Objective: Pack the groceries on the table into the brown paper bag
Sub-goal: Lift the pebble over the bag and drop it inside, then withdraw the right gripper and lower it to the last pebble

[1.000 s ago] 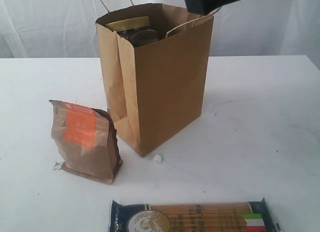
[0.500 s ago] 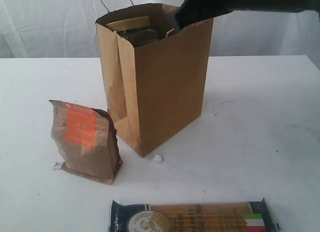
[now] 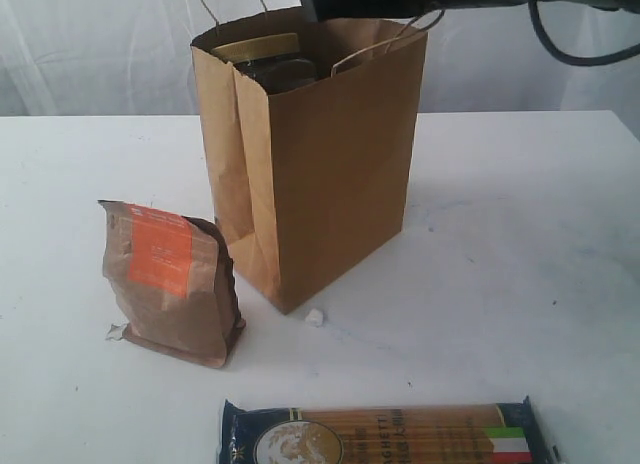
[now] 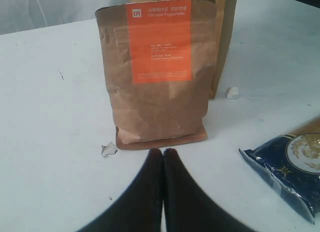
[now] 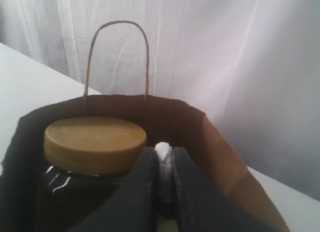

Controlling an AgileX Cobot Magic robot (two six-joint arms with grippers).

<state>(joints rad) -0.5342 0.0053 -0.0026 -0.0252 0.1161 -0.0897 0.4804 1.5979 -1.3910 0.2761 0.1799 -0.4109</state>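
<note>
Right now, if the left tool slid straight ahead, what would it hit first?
Probably the kraft pouch with orange label, standing directly ahead of the shut left tool; the gap looks small.

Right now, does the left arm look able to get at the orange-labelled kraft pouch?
Probably yes. The left tool sits in front of the kraft pouch, only bare table between them; the spaghetti pack lies aside. The tool is shut, so it must open first.

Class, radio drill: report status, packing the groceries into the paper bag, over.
Left gripper shut, facing the kraft pouch. Right gripper pinching a white item over the brown paper bag. Jar inside; spaghetti pack outside.
</note>
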